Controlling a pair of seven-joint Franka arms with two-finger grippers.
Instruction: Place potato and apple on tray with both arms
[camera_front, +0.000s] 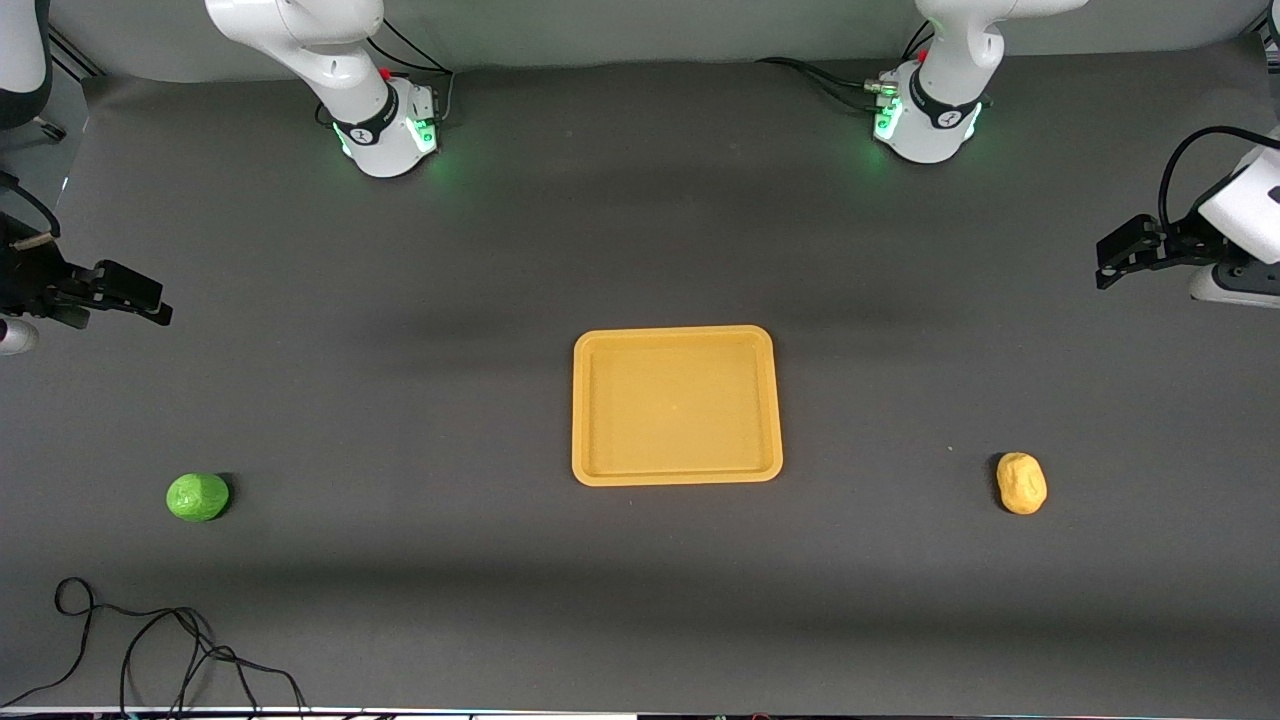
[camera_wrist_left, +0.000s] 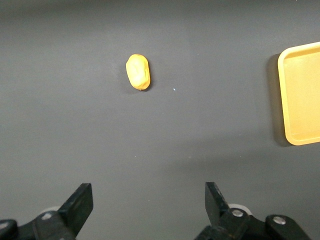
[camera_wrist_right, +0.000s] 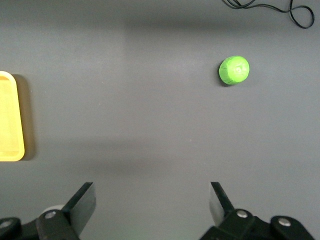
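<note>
**Both Tools Raised and Open; Potato and Apple on the Worktop, Tray Vacant**

The tray (camera_front: 676, 405) lies flat at the middle of the dark worktop (camera_front: 640, 250), between the two arm bases and nearer to the front camera than either base. Nothing rests in it.

The potato (camera_front: 1021, 483) lies on the worktop toward the left arm's end, well apart from the tray and slightly nearer to the front camera than the tray's centre. The apple (camera_front: 198, 497) lies on the worktop toward the right arm's end, also well apart from the tray, at about the same depth as the potato.

The left tool (camera_front: 1108, 262) is held above bare worktop at the left arm's end, farther from the front camera than the potato lies. Its fingers (camera_wrist_left: 80, 204) are spread wide and hold nothing.

The right tool (camera_front: 140, 297) is held above bare worktop at the right arm's end. Its fingers (camera_wrist_right: 85, 202) are likewise spread wide and empty.

A loose black cable (camera_front: 150, 640) lies on the worktop, nearer to the front camera than the apple.
</note>
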